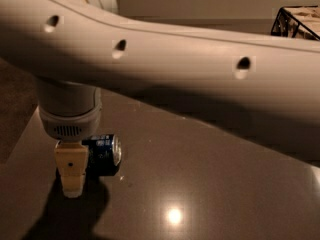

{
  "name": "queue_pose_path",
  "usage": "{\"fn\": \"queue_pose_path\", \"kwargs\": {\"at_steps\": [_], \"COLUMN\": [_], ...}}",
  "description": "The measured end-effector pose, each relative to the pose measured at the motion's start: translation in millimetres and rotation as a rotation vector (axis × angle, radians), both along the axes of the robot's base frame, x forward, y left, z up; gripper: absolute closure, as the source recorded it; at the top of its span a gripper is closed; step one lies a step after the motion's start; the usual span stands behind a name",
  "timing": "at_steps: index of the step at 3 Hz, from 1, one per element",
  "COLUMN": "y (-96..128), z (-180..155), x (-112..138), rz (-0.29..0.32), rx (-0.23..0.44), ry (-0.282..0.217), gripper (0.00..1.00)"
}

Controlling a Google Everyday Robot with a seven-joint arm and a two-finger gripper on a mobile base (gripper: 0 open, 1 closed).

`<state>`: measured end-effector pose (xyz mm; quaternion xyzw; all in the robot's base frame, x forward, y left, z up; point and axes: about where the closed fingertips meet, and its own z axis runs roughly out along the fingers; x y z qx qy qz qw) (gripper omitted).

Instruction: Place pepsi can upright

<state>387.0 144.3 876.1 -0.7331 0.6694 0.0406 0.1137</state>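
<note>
Low at the left side of the bench (pixel 210 184), the claw (pixel 73 184) hangs from its round grey wrist (pixel 70 116) and points straight down, with its cream tip still some way above the surface. Whether the claw is wide or narrow I cannot tell, because only its one cream side shows and the rest is hidden behind it.

The pepsi can (pixel 106 153) lies on its side just at the right of the claw and a little farther back. Its silver end looks to the right, so its long axis goes from left to right over the bench. The left part of the can is hidden behind the claw, and I cannot say if the two are touching or only close.

This is the relation that matters, I think. The claw stands over the left end of the can and not over its middle, so a good hold seems to need a small shift to the right, with the closing across the round body from near to far. After that, a quarter turn is needed to bring one silver end down. A lying can rolls easily toward near or far, so a push from the side could send it away.

The big white arm (pixel 175 59) crosses the whole upper view, and a wire basket (pixel 296 20) shows at the far right.
</note>
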Motion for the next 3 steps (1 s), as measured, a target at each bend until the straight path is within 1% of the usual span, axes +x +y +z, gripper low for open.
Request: {"fn": "queue_pose_path", "kwargs": {"at_steps": [1, 2, 3], "y": [22.9, 24.6, 18.5], "z": [-13.2, -30.8, -37.4], "x": [2.5, 12.0, 13.1], "rz": [0.002, -0.014, -0.029], "rx": [-0.048, -0.073, -0.064], "ry": [0.006, 0.048, 0.08], "gripper": [0.0, 0.18, 0.42]}}
